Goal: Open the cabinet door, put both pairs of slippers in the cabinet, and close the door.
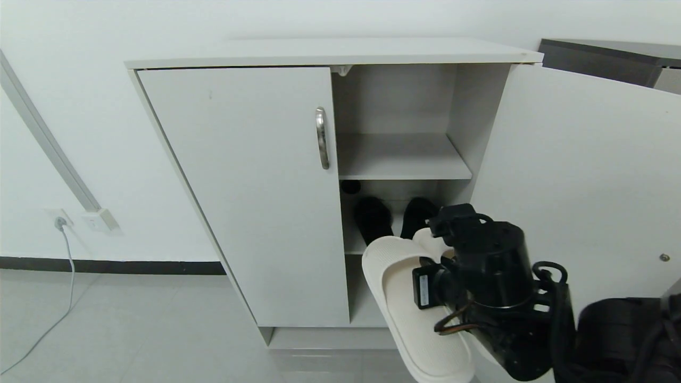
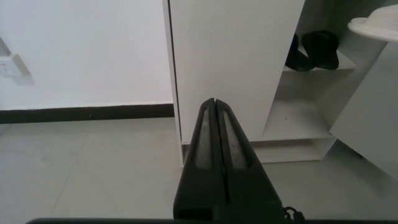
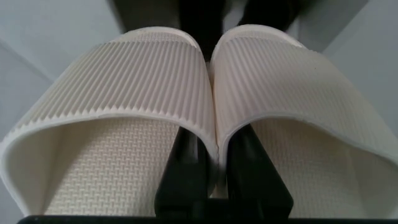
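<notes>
Right gripper [image 3: 214, 168]: fingers clenched on both inner walls of the white slippers [image 1: 409, 330]. Likely light, springy foam; hold seems sound. Left gripper [image 2: 214, 146]: clamped, empty.

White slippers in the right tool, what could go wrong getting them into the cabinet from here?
1. The right tool pinches the white slippers only where their inner edges meet, so one might slip out or twist.
2. The black slippers already lie on the middle shelf; pushing in there could shove them.
3. The soles reach well past the tool and may catch a shelf edge or the open right door.
</notes>
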Motion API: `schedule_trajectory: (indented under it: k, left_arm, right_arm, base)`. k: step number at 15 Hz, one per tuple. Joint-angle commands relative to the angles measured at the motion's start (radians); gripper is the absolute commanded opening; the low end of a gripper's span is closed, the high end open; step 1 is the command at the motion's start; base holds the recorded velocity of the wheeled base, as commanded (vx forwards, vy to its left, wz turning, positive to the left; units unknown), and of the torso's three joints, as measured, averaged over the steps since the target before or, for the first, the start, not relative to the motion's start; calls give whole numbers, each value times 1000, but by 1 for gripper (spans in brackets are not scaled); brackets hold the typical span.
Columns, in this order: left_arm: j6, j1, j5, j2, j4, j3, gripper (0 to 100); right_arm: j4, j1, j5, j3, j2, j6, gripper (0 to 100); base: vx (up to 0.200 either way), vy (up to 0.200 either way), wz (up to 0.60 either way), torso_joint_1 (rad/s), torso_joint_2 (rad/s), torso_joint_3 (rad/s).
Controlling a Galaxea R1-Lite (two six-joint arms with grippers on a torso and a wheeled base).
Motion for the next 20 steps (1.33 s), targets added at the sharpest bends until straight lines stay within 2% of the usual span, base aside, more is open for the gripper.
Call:
schedule_trajectory:
  k: [1,2,3,6,10,15,20]
  left_arm:
    - [0,0,0,0,0,0,0]
    - [0,0,0,0,0,0,0]
    - [0,0,0,0,0,0,0]
    - [0,0,0,0,0,0,0]
    - [0,0,0,0,0,0,0]
    - [0,0,-1,0,0,0,0]
    - [1,0,-1,0,0,0,0]
  right_arm:
    - [137,36,-112,-193,104,41,0]
    - [149,37,-132,-226,101,39,0]
    - [178,36,-175,-326,101,28,0]
    - [210,31,-180,-420,92,-39,0]
    - [210,8,-183,-458,86,-94,0]
    - [210,-29,-181,-495,104,-99,0]
    - [210,-50,-175,-496,110,-110,0]
  base:
    - [0,0,0,0,0,0]
    - [0,0,0,0,0,0]
    - [0,0,0,0,0,0]
    - [0,0,0,0,0,0]
    - [0,0,0,0,0,0]
    - [0,0,0,0,0,0]
    - [200,0,0,-2,2,4]
